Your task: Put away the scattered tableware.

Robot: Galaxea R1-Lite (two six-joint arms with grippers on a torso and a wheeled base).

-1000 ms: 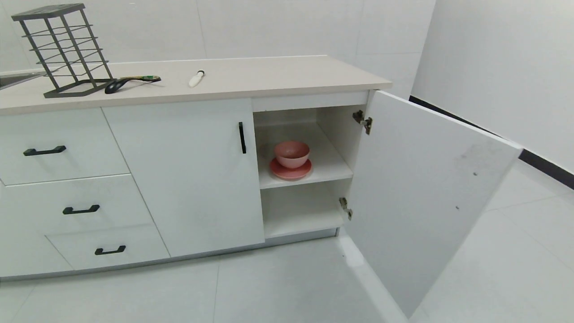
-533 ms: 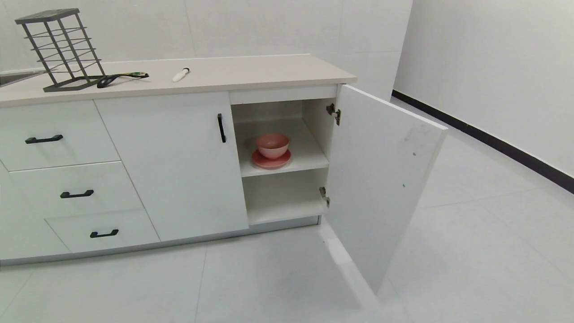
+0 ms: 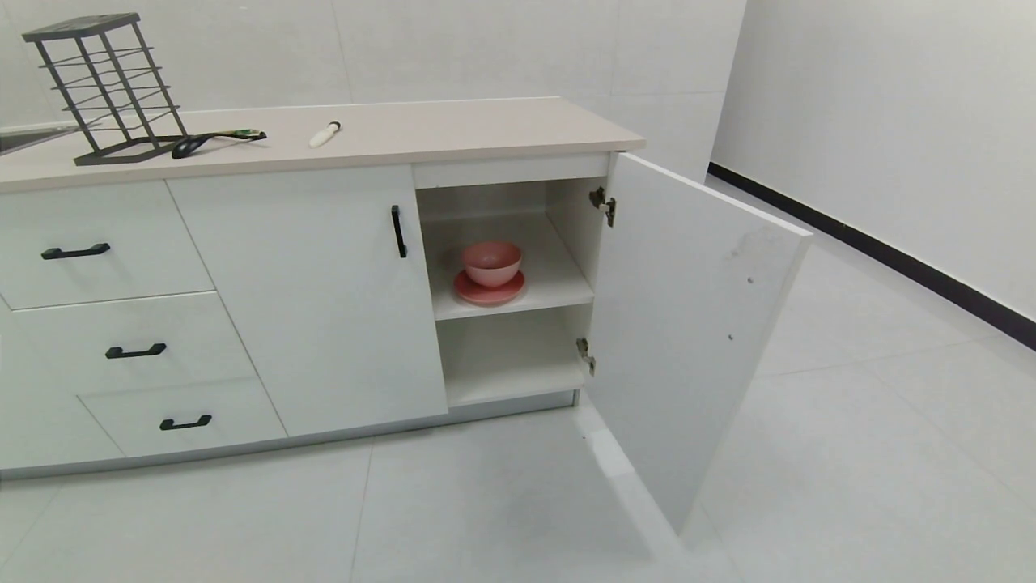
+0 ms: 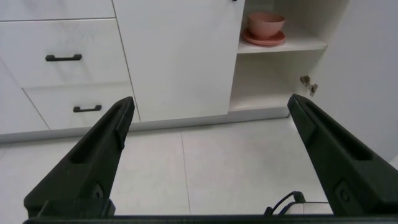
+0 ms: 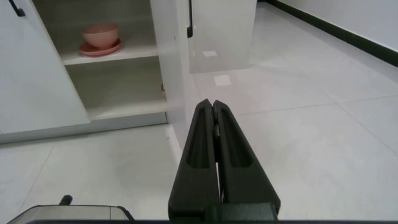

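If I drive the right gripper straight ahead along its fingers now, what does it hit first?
Probably the wall beyond. The shut right gripper points forward, almost level, just past the free edge of the open cabinet door. Depth is unclear, so the door edge may come close.

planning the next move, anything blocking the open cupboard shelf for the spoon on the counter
Nothing visible between spoon and shelf: the door stands open, with bare room beside the bowl.
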